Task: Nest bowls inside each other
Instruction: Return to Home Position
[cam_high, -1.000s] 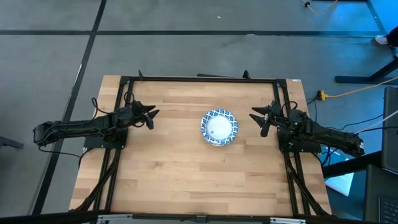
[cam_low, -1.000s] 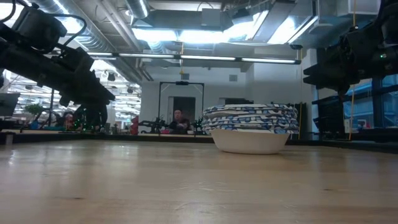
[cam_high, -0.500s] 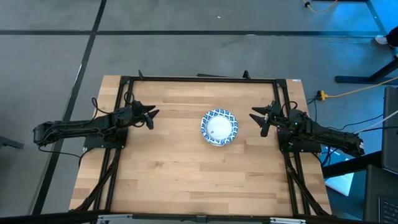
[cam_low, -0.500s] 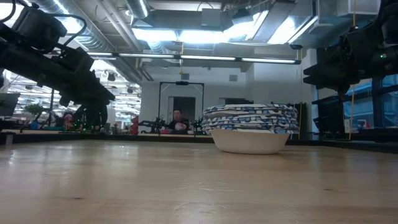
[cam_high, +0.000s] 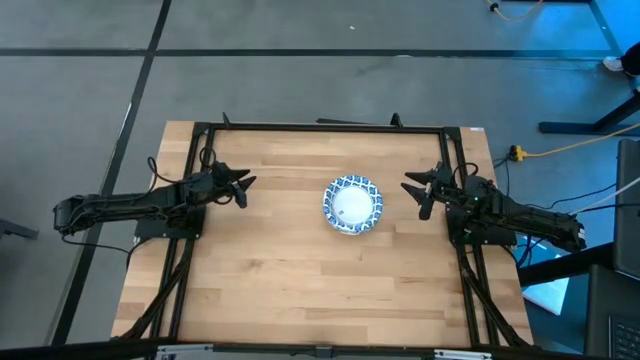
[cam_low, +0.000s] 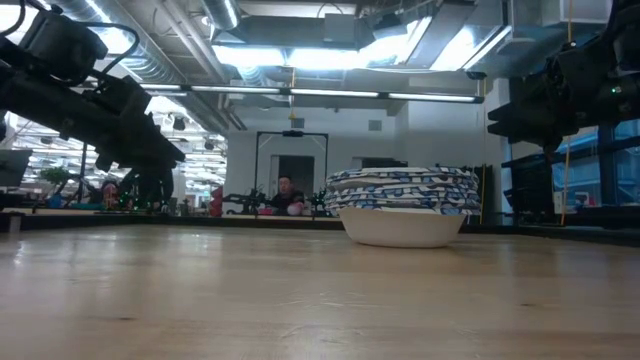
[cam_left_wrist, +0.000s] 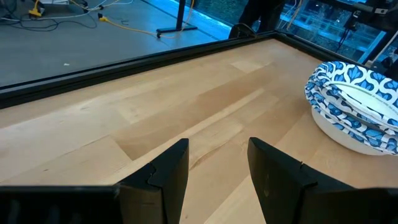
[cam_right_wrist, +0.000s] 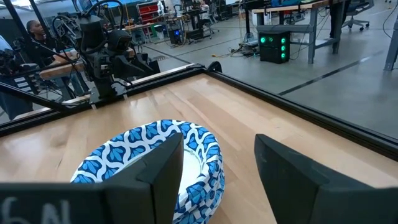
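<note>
The bowls (cam_high: 352, 204) stand nested in a single stack at the middle of the table, resting on the bottom bowl's white base (cam_low: 402, 229); blue-and-white rims (cam_low: 402, 186) show layered above it. The stack also appears in the left wrist view (cam_left_wrist: 354, 109) and the right wrist view (cam_right_wrist: 155, 162). My left gripper (cam_high: 243, 189) hovers open to the stack's left, above the table. My right gripper (cam_high: 416, 192) hovers open to its right. Both stand apart from the stack.
A black frame (cam_high: 320, 127) borders the wooden table (cam_high: 300, 280) along its far edge and sides. Bare wood lies near and around the stack. Beyond the far edge a person (cam_low: 286, 194) sits in the room.
</note>
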